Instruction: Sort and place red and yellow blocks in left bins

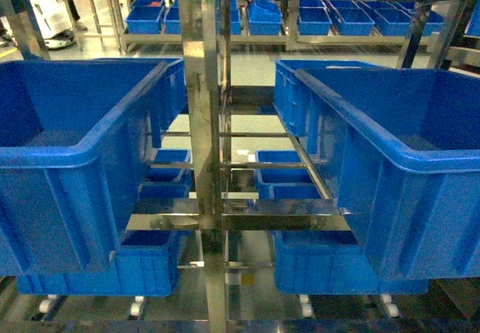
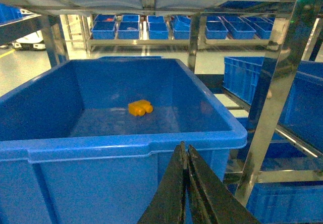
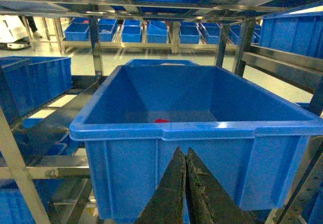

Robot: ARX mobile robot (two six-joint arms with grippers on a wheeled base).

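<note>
While both grippers, left (image 2: 185, 151) and right (image 3: 182, 156), hung clenched, empty: yellow brick (image 2: 140, 107) centre-frame on crate (image 2: 126, 146) floor; red speck (image 3: 161, 120), probably cube, barely visible. Light, stiff, slick; pinch flat sides.

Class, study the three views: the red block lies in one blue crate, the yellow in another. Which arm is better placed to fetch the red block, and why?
The right. Its shut gripper faces the blue crate holding the red block; the left gripper faces the yellow brick's crate.

Steel rack post (image 1: 201, 108) stands central; small crates (image 1: 262, 18) shelved behind
</note>
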